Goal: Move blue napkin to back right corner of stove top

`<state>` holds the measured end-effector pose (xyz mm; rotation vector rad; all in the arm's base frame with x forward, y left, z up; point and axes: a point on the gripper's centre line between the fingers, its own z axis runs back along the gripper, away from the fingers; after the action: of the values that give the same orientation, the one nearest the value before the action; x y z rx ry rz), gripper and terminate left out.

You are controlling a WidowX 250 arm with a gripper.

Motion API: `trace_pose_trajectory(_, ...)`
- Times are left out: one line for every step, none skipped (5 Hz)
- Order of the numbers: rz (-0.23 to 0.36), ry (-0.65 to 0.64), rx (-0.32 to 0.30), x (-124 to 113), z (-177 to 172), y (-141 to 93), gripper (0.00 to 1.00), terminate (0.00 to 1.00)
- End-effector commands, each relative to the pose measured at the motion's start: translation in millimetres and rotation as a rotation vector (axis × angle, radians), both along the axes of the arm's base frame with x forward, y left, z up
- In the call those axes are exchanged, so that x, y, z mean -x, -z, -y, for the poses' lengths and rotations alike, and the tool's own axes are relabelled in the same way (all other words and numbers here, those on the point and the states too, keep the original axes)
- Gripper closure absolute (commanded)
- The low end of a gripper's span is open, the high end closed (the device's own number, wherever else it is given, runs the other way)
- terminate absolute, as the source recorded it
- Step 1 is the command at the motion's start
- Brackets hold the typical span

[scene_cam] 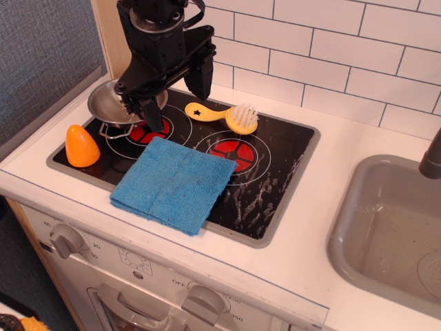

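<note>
Bright blue napkin [175, 183], glossy black stove top [279, 169] with red, white-ringed burners, yellow brush [226, 116], orange toy [82, 146], grey sink [386, 234], white bench [324, 227]

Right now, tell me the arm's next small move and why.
Probably lower the open gripper toward the blue napkin. It hangs above the napkin's back edge holding nothing, and the napkin lies at the front of the stove top, not the back right corner.

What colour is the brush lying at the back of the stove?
Yellow brush, whitish bristles; the only view shows it.

Orange cone [82, 146], yellow brush [227, 116], metal pot [114, 105], grey sink [386, 234].
</note>
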<state>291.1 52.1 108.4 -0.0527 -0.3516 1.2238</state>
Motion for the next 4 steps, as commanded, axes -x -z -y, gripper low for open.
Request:
trace_pose_trajectory(0.0, 0.0, 0.0, 0.0, 0.0, 0.0, 0.0, 0.0)
trace_pose_trajectory(-0.002, -0.014, 0.029, 0.5, -6.3, 12.3, 0.0, 0.0)
trace_pose_trajectory(-0.032, 0.019, 0.097, 5.1, -9.4, 32.7, 0.0, 0.0)
trace_pose_trajectory(-0.058, 0.046, 0.088, 6.4, -9.4, 53.1, 0.0, 0.0)
